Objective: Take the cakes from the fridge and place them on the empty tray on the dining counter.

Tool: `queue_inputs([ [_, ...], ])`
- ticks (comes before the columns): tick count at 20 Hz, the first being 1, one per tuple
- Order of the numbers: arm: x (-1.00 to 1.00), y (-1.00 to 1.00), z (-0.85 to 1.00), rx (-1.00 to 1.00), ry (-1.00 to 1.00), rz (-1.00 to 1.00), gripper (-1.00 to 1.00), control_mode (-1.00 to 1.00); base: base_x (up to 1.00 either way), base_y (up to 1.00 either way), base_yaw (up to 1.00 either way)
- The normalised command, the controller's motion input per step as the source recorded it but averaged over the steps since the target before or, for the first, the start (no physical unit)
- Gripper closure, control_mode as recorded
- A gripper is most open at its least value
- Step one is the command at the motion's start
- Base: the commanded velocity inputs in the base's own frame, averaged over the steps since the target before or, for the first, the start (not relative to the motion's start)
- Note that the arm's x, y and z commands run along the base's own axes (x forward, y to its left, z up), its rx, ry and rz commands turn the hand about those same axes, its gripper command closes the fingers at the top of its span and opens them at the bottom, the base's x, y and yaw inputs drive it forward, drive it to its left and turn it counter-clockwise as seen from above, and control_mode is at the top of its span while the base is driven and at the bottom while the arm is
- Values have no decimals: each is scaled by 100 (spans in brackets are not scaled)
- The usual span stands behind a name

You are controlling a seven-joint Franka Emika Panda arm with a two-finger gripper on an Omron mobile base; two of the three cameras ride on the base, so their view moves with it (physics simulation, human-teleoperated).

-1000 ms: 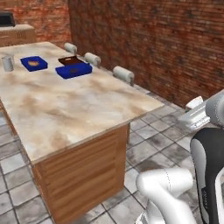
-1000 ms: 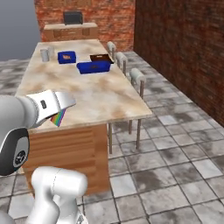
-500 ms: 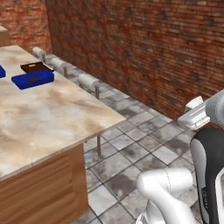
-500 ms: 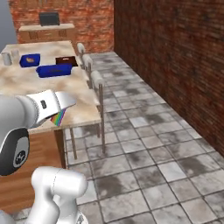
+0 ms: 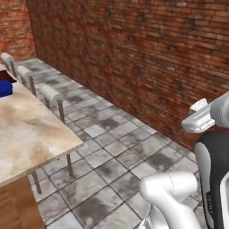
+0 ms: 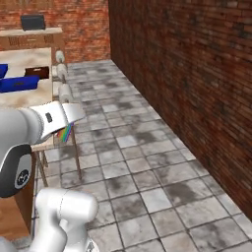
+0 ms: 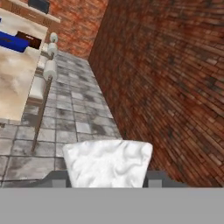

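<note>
Here the fingers [image 7: 108, 175] are part-way open and closed on the rainbow cake slice [image 7: 107, 163], its white frosted top facing the hand camera; its striped layers [image 6: 65, 133] peek out below the hand in the right base view. The dining counter [image 5: 27, 134] lies off to the left, with the brown tray [image 6: 37, 72] and a blue tray [image 6: 19, 83] at its far end, well apart from the cake.

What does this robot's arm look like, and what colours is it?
The arm is made of smooth, rounded glossy white segments with dark grey to black joints, one with a small round mark. Its blocky white hand has small dark markings. No loose cables show.
</note>
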Motion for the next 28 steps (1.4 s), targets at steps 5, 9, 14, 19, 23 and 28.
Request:
queue_inputs([
  [5,0,0,0,0,0,0,100,100,83,-100,2],
  [9,0,0,0,0,0,0,100,100,97,-100,22],
  [14,0,0,0,0,0,0,100,100,100,-74,45],
  [19,0,0,0,0,0,0,100,100,100,-30,59],
  [23,0,0,0,0,0,0,100,100,100,-26,58],
  [28,0,0,0,0,0,0,100,100,100,-47,54],
])
